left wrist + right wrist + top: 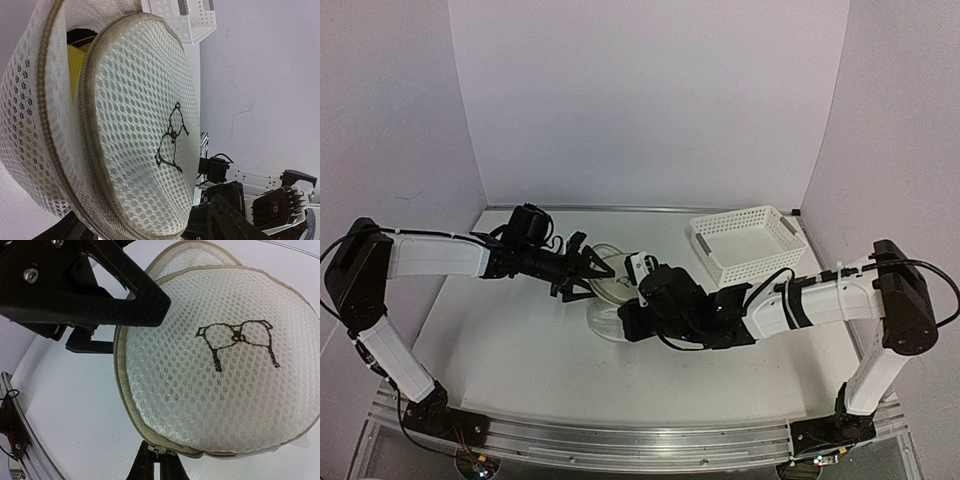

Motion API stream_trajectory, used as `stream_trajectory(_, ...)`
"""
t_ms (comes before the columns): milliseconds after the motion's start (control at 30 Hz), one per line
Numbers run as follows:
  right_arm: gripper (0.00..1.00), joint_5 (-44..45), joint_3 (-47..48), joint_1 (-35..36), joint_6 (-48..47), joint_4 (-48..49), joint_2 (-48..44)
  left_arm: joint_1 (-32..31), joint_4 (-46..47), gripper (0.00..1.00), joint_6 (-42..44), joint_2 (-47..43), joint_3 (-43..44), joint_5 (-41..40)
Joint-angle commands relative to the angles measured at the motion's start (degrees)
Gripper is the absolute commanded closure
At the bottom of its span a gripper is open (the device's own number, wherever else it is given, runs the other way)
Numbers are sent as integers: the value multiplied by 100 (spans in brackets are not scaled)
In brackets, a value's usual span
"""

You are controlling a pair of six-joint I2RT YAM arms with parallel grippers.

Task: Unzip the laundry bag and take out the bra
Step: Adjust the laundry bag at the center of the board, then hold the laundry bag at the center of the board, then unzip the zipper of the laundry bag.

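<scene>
I see the bag (pixel 220 365) on the table (pixel 500 350) between both arms. The left gripper (pixel 582 268) is spread apart beside it. The right gripper (pixel 156 461), mostly cut off, pinches the zip (pixel 158 453). Something yellow (pixel 76 65) inside is unclear.

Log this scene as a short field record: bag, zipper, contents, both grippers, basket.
laundry bag: round white mesh pouch with bra pictogram, lying on the table between the grippers
zipper: partly open; the lid gapes on one side
contents: yellow item shows in the gap, kind unclear
left gripper: open, jaws spread beside the bag
right gripper: shut on the zipper pull
basket: white, perforated, far right of the table, apart from the bag
</scene>
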Motion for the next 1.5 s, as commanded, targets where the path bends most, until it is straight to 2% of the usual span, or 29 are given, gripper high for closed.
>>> stream_trajectory(0,100,119,218,65,-127,116,-39,-17,455,31,-160,96,-15,72)
stream_trajectory(333,100,133,165,123,-196,124,-78,-17,528,69,-231,112,-77,8)
stream_trajectory(467,100,155,156,149,-185,124,-79,-17,556,97,-250,99,-106,5)
stream_trajectory(500,100,155,144,156,-177,124,-78,-17,564,100,-250,98,-107,4)
stream_trajectory(1133,100,666,-848,184,344,71,-721,-17,659,100,-348,-148,-284,-218)
stream_trajectory(1367,100,700,-940,184,363,55,-826,-17,688,100,-361,-108,-263,-216)
stream_trajectory(1400,98,677,-924,184,342,54,-814,-17,696,100,-358,-103,-258,-208)
stream_trajectory(1467,86,603,-877,184,294,58,-812,-17,698,100,-356,-99,-254,-200)
